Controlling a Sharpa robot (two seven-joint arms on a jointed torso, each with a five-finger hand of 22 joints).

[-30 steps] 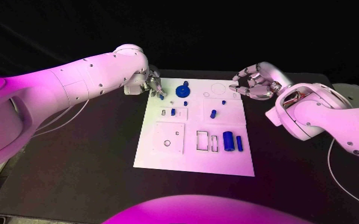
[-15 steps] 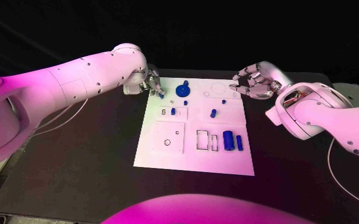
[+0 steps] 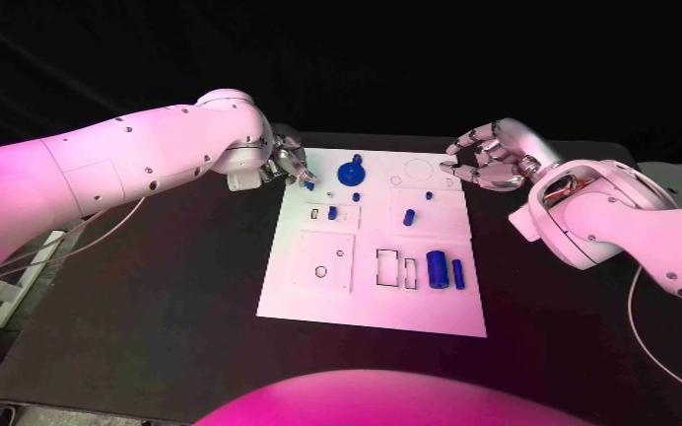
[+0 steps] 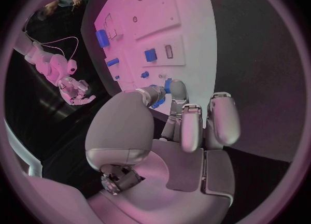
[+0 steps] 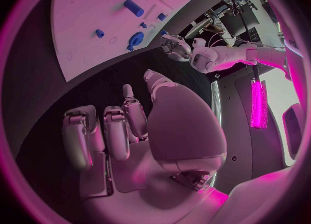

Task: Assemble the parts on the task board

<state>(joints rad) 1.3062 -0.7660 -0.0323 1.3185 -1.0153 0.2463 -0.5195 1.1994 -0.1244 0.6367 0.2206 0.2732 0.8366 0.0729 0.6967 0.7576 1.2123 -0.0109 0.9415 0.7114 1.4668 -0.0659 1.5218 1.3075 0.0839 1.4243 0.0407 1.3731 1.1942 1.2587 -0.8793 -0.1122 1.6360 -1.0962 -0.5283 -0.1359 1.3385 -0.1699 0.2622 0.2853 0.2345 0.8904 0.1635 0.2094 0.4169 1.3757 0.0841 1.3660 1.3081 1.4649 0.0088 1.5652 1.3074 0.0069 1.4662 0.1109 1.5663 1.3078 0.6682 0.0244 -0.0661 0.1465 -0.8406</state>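
Observation:
The white task board point(image 3: 373, 293) lies in the middle of the table, also seen in the left wrist view point(image 4: 178, 16). At its far left corner my left hand point(image 3: 292, 165) pinches a small blue part point(image 4: 167, 85) between thumb and finger, just above the board. A round blue part point(image 3: 350, 170) stands beside it. Small blue parts point(image 3: 331, 213) point(image 3: 408, 216) stand mid-board. Two blue cylinders point(image 3: 435, 268) lie at the near right. My right hand point(image 3: 483, 162) hovers off the far right corner, fingers loosely curled, holding nothing.
Rectangular outlines point(image 3: 385, 266) and a square plate with a hole point(image 3: 324, 260) mark the board's near half. Black table point(image 3: 157, 288) surrounds the board on all sides. A cable point(image 3: 643, 342) runs along the right.
My left arm's elbow has swung outward while the hand stays at the far left corner with the blue part. The right hand has barely moved.

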